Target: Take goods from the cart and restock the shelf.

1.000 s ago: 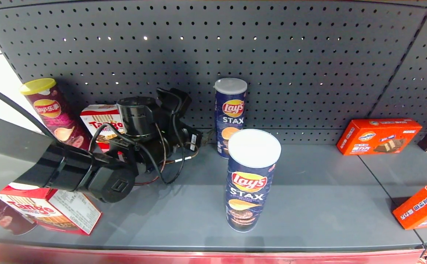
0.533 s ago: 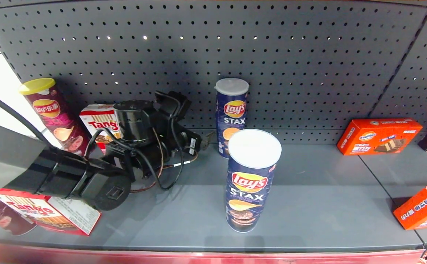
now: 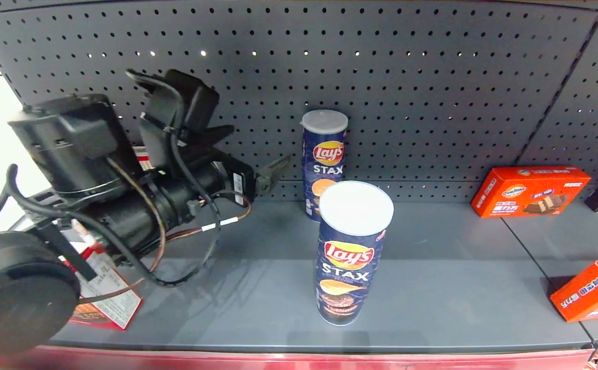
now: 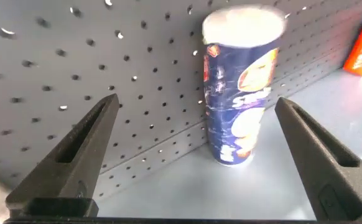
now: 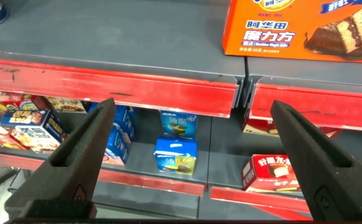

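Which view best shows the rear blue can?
Left wrist view: the rear can stands whole, lid to base. In the head view the front can overlaps its base. The right wrist view faces lower shelves.

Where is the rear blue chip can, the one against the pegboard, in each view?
Head view: rear blue can at centre, against the pegboard.
Left wrist view: rear blue can framed by the open left tool.
Right wrist view: aimed at the shelf's red edge instead.
Shared landmark: the pegboard behind it.

Even light, soft shadows on shelf (image 3: 458,288)
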Robot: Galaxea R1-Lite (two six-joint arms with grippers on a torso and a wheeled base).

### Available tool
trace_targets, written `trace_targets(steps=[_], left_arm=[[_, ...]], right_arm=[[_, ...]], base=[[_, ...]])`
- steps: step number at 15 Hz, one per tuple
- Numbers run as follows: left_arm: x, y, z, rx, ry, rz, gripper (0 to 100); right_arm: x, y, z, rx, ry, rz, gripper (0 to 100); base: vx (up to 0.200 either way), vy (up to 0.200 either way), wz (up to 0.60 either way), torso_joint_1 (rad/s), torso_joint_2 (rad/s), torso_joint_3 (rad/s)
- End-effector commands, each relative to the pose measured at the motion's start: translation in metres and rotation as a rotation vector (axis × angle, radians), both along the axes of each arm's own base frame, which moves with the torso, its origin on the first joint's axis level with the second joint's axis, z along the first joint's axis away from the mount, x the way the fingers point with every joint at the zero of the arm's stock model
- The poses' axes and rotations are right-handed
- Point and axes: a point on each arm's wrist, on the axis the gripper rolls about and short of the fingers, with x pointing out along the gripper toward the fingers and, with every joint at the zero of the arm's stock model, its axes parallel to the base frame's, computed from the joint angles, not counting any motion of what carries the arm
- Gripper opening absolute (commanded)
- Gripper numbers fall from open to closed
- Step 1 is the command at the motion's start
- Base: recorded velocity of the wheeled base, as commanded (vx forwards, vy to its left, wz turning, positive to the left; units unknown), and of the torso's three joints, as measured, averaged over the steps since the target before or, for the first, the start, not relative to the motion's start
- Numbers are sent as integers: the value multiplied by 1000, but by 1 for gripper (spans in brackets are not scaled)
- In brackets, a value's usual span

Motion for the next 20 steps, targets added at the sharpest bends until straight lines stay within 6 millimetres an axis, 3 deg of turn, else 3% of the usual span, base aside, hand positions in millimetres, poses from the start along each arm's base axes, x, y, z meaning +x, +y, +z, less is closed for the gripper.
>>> trace_targets(steps=[1,4,6,9,11,13,20], left_arm=[[-69,38,14,-42,-67,-5,100],[-136,78,8,-89,-143,-9,100],[-164,96,-3,-108,-167,-6,100],[-218,132,-37,-128,-221,91,100],[-229,142,-60,-116,-228,277,100],[-245,143,-90,-92,-239,292,100],[-268,138,-138,-48,-54,364,100]], right_arm=[[0,0,0,0,1,1,100],[0,0,0,0,1,1,100],[0,0,0,0,1,1,100],[0,0,0,0,1,1,100],[0,0,0,0,1,1,100],[0,0,0,0,1,1,100],[0,0,0,0,1,1,100]], base=[[0,0,0,0,0,0],[0,0,0,0,0,0],[0,0,0,0,0,0],[0,0,0,0,0,0],[0,0,0,0,0,0],[0,0,0,0,0,0],[0,0,0,0,0,0]])
